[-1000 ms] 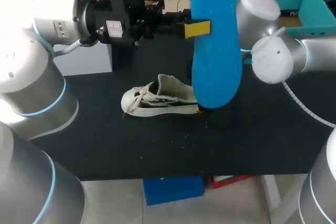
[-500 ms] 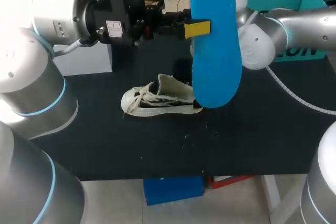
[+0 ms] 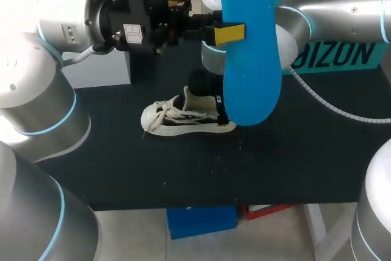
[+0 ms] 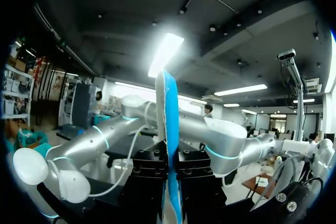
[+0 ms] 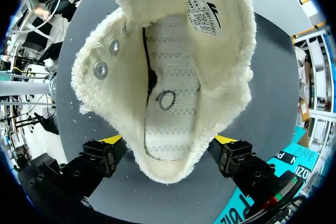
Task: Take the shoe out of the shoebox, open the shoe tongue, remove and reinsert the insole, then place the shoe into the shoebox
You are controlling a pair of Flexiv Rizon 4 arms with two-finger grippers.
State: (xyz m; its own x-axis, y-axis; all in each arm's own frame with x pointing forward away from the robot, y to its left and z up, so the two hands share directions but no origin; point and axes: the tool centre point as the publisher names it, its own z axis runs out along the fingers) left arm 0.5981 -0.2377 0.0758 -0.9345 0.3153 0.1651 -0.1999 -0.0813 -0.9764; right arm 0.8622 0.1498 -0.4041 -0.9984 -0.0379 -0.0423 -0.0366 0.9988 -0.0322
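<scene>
**Shoe [image 3: 183, 117] between spread right jaws, insole [image 3: 250, 47] clamped in the left jaws**

Shoe and insole are apart. The white high-top lies on the dark surface [image 3: 183, 175], toe toward the left arm's side. The right arm [image 3: 330, 10] reaches past the middle to its heel. In the right wrist view the fleece-lined mouth gapes with the tongue folded back. The right jaws are released and stand wide, one yellow tip just beside each flank of the heel collar. The blue insole is held upright, well above the surface, in front of the shoe's heel in the head view. The left jaws are clenched on it from both faces, and the left wrist view shows it edge-on between them. The teal shoebox [image 3: 342, 71] sits at the far right.
</scene>
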